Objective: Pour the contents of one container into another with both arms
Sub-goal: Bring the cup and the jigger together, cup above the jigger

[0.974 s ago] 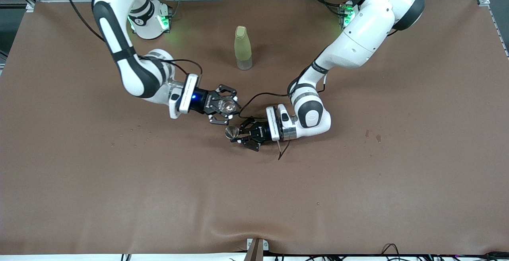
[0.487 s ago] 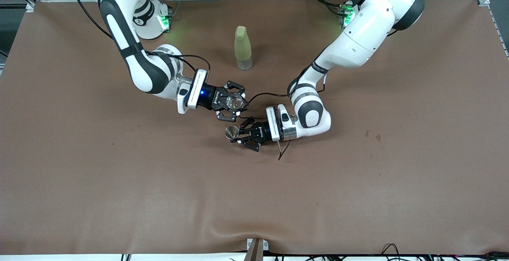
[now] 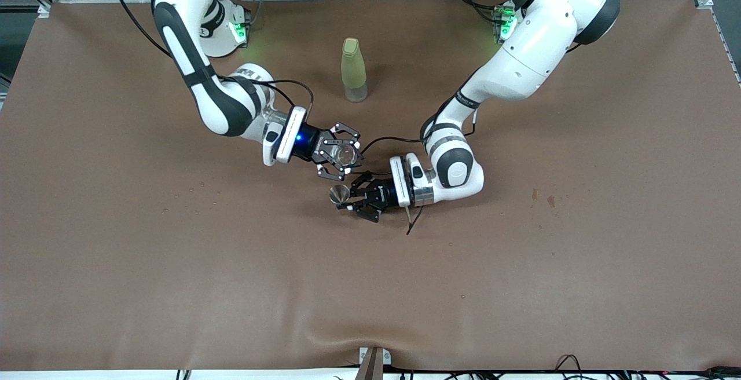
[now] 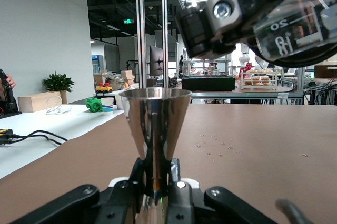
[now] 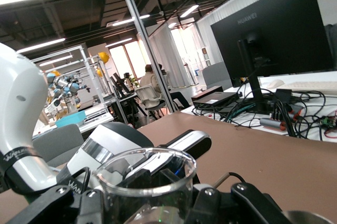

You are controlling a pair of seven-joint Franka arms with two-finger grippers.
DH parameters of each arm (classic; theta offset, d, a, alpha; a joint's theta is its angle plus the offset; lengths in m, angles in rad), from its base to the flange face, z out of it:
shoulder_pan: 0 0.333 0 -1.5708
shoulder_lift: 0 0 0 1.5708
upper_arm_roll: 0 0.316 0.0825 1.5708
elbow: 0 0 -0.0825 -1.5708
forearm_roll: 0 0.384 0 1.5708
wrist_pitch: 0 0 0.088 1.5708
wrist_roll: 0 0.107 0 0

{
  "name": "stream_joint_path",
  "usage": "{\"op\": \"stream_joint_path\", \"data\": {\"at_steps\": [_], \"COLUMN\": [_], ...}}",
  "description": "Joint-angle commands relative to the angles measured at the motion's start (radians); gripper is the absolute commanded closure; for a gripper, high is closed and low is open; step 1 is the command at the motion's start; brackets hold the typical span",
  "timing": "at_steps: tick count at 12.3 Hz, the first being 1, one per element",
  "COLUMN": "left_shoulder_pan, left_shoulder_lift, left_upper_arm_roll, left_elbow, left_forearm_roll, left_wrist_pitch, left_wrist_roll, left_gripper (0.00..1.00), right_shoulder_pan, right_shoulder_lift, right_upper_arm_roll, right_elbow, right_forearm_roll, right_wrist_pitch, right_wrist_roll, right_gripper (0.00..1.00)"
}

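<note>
A tiny stemmed metal cup (image 3: 338,194) with a cone-shaped bowl stands upright in my left gripper (image 3: 347,198), low over the middle of the table. In the left wrist view the cup (image 4: 154,121) rises straight up, and the left gripper (image 4: 157,182) is shut on its thin stem. My right gripper (image 3: 345,157) is shut on a small clear glass tumbler (image 3: 345,154), held close beside and higher than the cup. The tumbler (image 5: 146,182) fills the lower part of the right wrist view. It also shows in the left wrist view, where the tumbler (image 4: 297,16) hangs above the cup's rim.
A tall yellow-green bottle (image 3: 354,70) stands upright on the brown table (image 3: 173,264), farther from the front camera than both grippers. A black cable (image 3: 376,139) loops from the left arm's wrist. Small crumbs (image 3: 541,197) lie toward the left arm's end.
My right arm has carried the tumbler toward the left arm's end, closing in on the stemmed cup. The left gripper and its cup have barely moved.
</note>
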Motion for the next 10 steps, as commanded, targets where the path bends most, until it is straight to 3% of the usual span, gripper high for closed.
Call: {"op": "stream_joint_path", "data": {"at_steps": [1, 10], "left_shoulder_pan": [0.002, 0.012], "left_shoulder_lift": [-0.011, -0.012], "left_upper_arm_roll": [-0.001, 0.001], "left_elbow": [-0.009, -0.012], "left_forearm_roll": [-0.032, -0.021], "left_wrist_pitch": [-0.012, -0.018], "left_wrist_roll": [0.03, 0.032], "left_gripper": [1.0, 1.0], "right_shoulder_pan": [0.01, -0.004], "right_shoulder_lift": [-0.007, -0.007], "right_upper_arm_roll": [-0.001, -0.001], "right_elbow": [0.017, 0.044], "right_forearm_roll": [0.033, 0.037], "right_wrist_pitch": [0.04, 0.047], "right_wrist_roll": [0.036, 0.054], "right_gripper": [1.0, 1.0]}}
